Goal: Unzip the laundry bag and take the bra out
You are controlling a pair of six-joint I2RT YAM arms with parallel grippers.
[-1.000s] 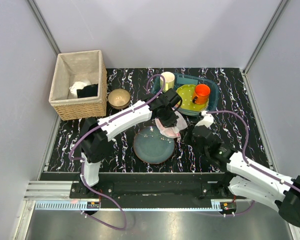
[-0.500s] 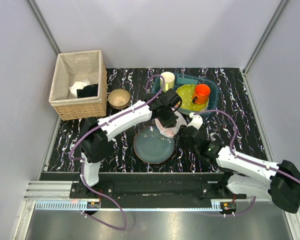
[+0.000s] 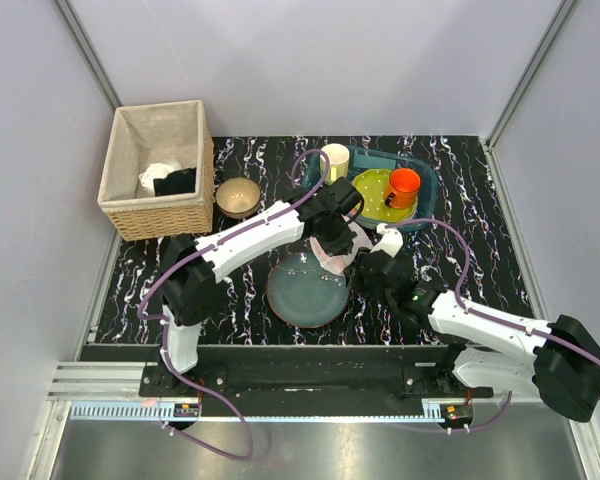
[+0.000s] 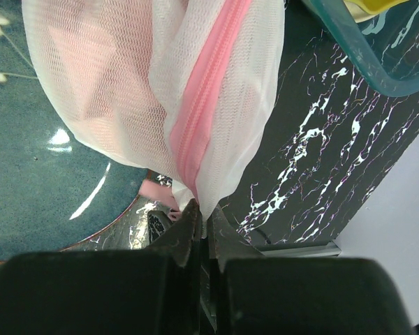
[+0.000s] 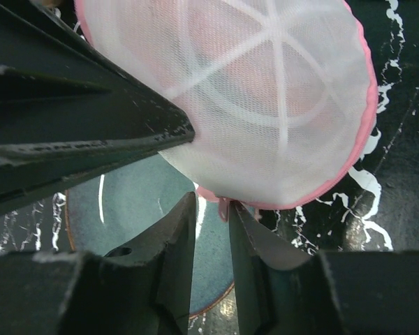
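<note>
The laundry bag (image 3: 346, 249), white mesh with pink zip trim, hangs from my left gripper (image 3: 332, 228) over the right rim of the blue-grey plate (image 3: 306, 290). In the left wrist view my left gripper (image 4: 204, 215) is shut on the bag's mesh edge (image 4: 153, 84) beside the pink zip (image 4: 204, 105). Pale pink fabric of the bra (image 4: 91, 77) shows dimly through the mesh. My right gripper (image 3: 368, 268) is just right of the bag. In the right wrist view the right gripper (image 5: 213, 204) is narrowly open under the bag (image 5: 265, 105), with the pink zip pull (image 5: 223, 209) between its jaws.
A wicker basket (image 3: 150, 215) with a white and a black cloth stands at the back left. A brass bowl (image 3: 238, 196) sits beside it. A teal tray (image 3: 426, 196) behind the bag holds a yellow-green plate (image 3: 372, 190), an orange cup (image 3: 403, 185) and a cream cup (image 3: 335, 158).
My right gripper has moved left, up to the hanging bag, and its jaws now flank the zip pull. The left arm and the bag have stayed put.
</note>
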